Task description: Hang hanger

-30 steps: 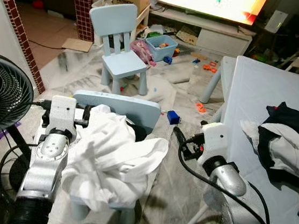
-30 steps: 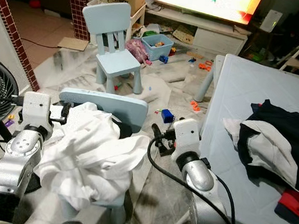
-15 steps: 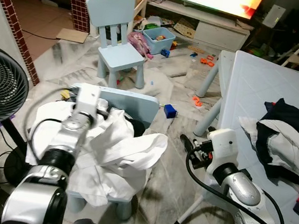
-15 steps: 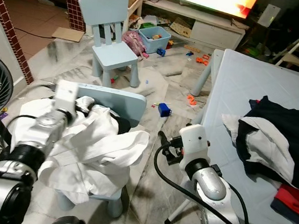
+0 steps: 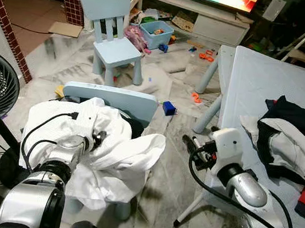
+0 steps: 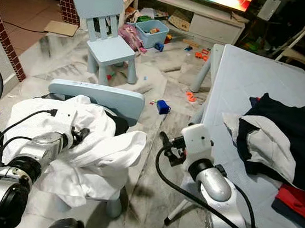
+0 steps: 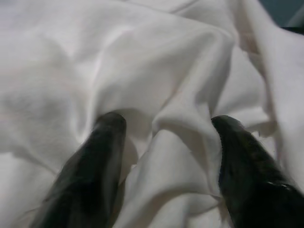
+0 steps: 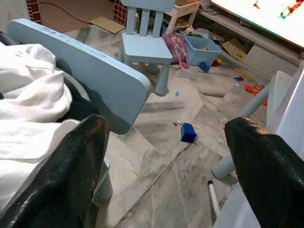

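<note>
Two blue chairs [image 5: 107,100] — littered marble floor [image 5: 164,176]

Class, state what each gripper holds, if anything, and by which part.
Nothing is held. The left gripper is open, its fingers pressed into the white cloth straddling a fold. The right gripper is open in mid-air.

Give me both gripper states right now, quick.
Left gripper: open, fingers pressed into the white clothes on the near chair.
Right gripper: open, holding nothing, beside the table.
</note>
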Motion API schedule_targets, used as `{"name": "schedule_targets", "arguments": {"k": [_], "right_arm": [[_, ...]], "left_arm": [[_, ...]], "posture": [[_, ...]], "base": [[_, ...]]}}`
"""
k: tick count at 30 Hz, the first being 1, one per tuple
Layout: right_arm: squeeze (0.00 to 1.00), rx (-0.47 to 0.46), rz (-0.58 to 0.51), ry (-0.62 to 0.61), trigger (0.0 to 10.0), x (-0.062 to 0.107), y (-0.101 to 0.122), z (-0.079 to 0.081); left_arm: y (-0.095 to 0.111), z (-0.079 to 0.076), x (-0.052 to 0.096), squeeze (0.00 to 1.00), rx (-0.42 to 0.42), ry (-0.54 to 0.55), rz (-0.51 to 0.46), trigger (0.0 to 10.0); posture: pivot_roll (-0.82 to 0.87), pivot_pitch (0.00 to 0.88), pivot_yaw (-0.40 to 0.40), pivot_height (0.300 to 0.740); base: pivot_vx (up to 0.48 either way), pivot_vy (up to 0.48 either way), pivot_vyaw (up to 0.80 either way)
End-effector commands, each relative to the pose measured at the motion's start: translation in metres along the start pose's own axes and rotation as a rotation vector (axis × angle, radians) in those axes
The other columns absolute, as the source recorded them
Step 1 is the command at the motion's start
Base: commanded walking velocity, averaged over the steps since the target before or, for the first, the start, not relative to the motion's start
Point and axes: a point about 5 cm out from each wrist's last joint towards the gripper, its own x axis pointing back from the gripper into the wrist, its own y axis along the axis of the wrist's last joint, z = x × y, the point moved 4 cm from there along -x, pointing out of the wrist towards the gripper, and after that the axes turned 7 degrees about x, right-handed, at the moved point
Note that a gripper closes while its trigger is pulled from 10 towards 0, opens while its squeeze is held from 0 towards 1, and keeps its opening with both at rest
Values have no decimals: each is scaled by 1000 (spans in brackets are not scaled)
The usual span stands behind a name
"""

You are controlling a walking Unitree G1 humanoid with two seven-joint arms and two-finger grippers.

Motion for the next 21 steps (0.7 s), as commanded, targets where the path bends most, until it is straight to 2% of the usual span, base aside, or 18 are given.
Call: {"name": "schedule_targets", "arguments": {"k": [1,6,21], "right_arm": [[0,6,18,5,10000,-1,-3,-1],[0,5,12,9,10000,-4,-2,1],[0,7,8,6,10000,-6,-1,1]], "left_arm": [[-6,6,2,0,16,18,5,0],[-8,16,3,0,47,56,-6,0],[-5,16,3,0,53,65,-29,0]], "posture": [[-112,74,-125,740],[-106,66,-127,740],[-105,68,-127,740]], "base": [[0,0,0],[0,0,0],[0,0,0]]}}
